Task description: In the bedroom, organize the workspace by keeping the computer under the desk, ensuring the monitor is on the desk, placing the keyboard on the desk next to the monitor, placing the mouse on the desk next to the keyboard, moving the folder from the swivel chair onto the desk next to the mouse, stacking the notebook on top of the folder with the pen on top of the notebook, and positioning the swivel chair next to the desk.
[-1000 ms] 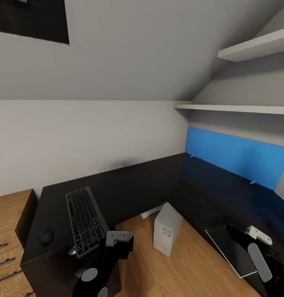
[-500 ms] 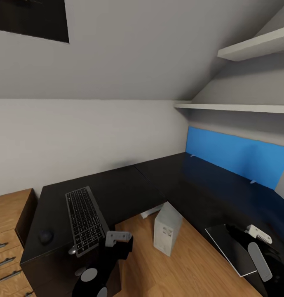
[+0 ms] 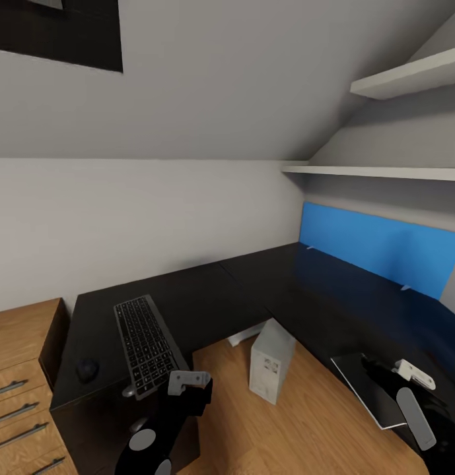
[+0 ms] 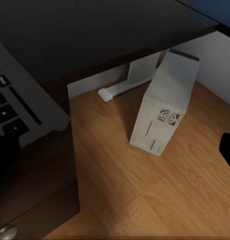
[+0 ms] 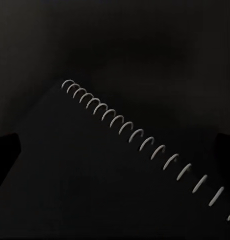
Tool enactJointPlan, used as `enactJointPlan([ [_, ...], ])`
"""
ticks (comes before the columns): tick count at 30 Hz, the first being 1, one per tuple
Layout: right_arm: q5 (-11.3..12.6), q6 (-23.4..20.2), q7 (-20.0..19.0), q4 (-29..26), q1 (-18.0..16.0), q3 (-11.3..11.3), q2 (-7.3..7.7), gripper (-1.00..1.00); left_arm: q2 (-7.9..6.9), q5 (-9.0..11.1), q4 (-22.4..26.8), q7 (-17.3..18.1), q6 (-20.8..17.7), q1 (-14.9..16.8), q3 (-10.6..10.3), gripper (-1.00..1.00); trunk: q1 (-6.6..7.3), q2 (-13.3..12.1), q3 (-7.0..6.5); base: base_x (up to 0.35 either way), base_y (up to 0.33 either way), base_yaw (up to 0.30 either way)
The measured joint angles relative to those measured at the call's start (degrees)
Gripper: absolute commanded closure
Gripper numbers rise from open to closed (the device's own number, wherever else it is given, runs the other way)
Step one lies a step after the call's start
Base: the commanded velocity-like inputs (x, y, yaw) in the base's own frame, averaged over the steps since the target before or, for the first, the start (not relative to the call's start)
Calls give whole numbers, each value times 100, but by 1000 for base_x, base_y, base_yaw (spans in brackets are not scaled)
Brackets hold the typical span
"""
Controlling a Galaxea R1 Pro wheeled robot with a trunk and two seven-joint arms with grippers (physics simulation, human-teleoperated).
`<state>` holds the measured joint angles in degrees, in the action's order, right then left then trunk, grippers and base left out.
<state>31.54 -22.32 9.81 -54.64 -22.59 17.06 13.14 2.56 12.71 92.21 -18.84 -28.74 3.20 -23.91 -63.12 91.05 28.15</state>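
The keyboard (image 3: 146,344) lies on the left wing of the black desk (image 3: 214,297), and its corner (image 4: 24,110) juts past the desk edge. The mouse (image 3: 88,369) sits left of it. On the floor under the desk corner, the white computer (image 3: 272,361) (image 4: 165,105) stands tilted. My left gripper (image 3: 189,394) hovers open just below the keyboard's near end. My right gripper (image 3: 380,379) is open, pointing down at the dark spiral-bound notebook (image 3: 367,390) (image 5: 94,170) on the right wing. The monitor, folder, pen and swivel chair are out of view.
A light wooden drawer cabinet (image 3: 19,369) adjoins the desk's left end. A blue wall panel (image 3: 379,247) and white shelves (image 3: 385,173) line the right wall. A white desk leg (image 3: 244,336) stands behind the computer. Wooden floor (image 3: 306,429) lies between the wings.
The whole head view has shifted, so the desk's left wing and the cabinet now sit further right in the picture. Nothing on the desk and neither gripper has visibly moved.
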Motion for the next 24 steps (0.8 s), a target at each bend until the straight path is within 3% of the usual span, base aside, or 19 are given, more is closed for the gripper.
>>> enactJointPlan([
  [24,-25,-4,14,-6,0,-8,1,-100,17,-4,-123,5,9,0,-9,-100,1,0,0,-13,36,0],
])
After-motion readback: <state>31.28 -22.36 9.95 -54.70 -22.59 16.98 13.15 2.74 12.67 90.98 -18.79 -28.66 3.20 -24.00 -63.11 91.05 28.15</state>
